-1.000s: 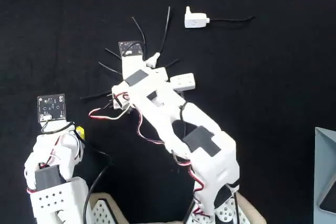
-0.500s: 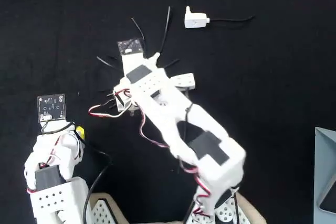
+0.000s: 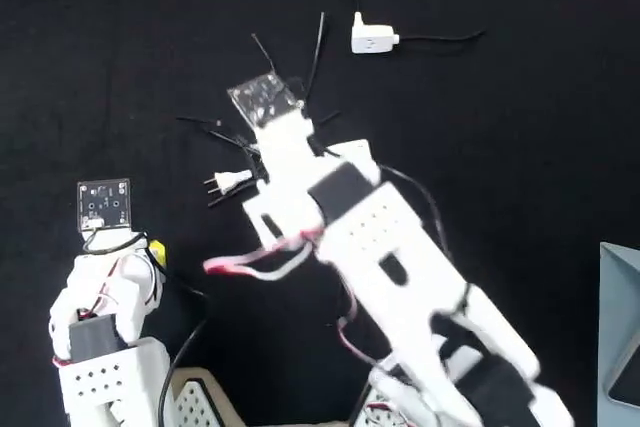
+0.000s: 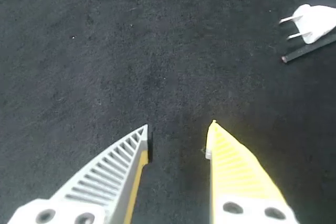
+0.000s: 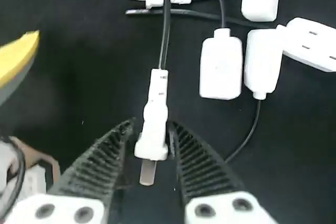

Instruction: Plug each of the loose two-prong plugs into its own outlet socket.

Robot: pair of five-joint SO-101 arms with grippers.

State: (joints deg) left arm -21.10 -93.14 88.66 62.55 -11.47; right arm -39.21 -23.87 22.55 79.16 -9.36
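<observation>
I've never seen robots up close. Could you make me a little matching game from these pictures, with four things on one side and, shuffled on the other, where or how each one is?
Things:
1. left hand
2. right hand
3. loose plug
4. lone outlet

States:
A. lying free on the cloth, held by nothing
B. shut on a corded plug
C. at the table's far side, apart from the rest
D. open above bare cloth

Pairs: 1-D, 2-B, 3-A, 4-C.
</observation>
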